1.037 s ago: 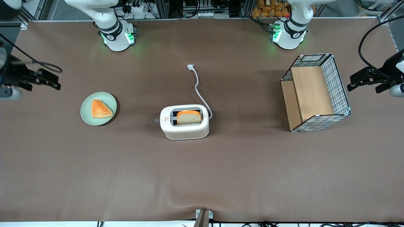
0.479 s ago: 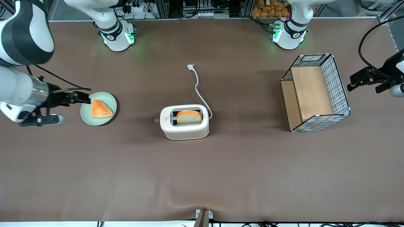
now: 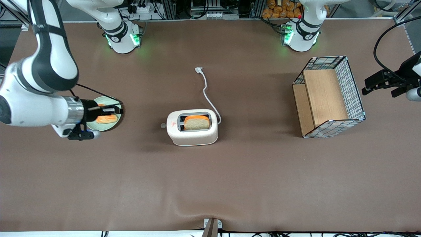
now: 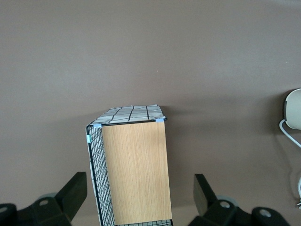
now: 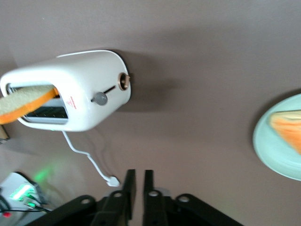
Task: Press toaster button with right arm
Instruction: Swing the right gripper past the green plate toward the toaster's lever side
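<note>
While the toaster (image 3: 192, 127) has sat unmoved near the middle of the table (image 3: 210, 184), the right arm (image 3: 39, 89) has swept in from the working arm's end over the last second, and its gripper (image 3: 115, 110) now hangs above the green plate (image 3: 102, 127), well apart from the toaster but clearly closer than half a second ago. In the right wrist view the gripper (image 5: 135, 181) is clenched, its two black fingers (image 5: 128, 184) nearly touching with only a thin slit between them and nothing held. That suits a poke better than a grasp, I judge.

The toaster button (image 3: 162, 125) is the small grey knob sticking out of the toaster's short end, the end that faces the plate and lies nearest the red triangle mark (image 3: 173, 124). The wrist camera shows the same knob (image 5: 99, 98) on the end panel of the toaster (image 5: 70, 89), with a brownish dial (image 5: 124, 81) just beside it. A slice of bread (image 3: 196, 122) stands in one toaster slot, and a pastry (image 3: 107, 118) lies on the plate, partly covered by the gripper.

The approach looks well under way, but no contact has been made. The remaining move calls for crossing the bare stretch between plate and toaster, then pressing the knob, not the dial
</note>
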Robot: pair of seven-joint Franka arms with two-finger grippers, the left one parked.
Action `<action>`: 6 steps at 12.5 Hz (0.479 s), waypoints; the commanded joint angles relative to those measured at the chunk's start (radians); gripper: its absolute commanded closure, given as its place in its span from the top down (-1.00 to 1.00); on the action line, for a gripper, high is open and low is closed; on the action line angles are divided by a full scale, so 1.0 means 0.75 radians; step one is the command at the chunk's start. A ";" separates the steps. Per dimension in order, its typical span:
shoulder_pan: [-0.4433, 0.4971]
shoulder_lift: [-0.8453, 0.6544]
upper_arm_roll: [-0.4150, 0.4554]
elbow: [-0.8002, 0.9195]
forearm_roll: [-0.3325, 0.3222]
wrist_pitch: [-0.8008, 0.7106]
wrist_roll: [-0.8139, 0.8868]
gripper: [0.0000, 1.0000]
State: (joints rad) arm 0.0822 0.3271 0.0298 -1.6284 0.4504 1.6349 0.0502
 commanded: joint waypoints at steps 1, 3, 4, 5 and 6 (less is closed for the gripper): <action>0.005 0.038 -0.005 -0.040 0.200 0.043 0.021 -1.00; 0.019 0.099 -0.005 -0.042 0.246 0.108 0.003 -1.00; 0.044 0.130 -0.003 -0.042 0.254 0.151 -0.001 -1.00; 0.064 0.147 -0.005 -0.048 0.299 0.194 -0.003 -1.00; 0.070 0.149 -0.003 -0.086 0.350 0.241 -0.010 -1.00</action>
State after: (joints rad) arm 0.1138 0.4302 0.0310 -1.6642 0.6462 1.7664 0.0504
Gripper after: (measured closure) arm 0.991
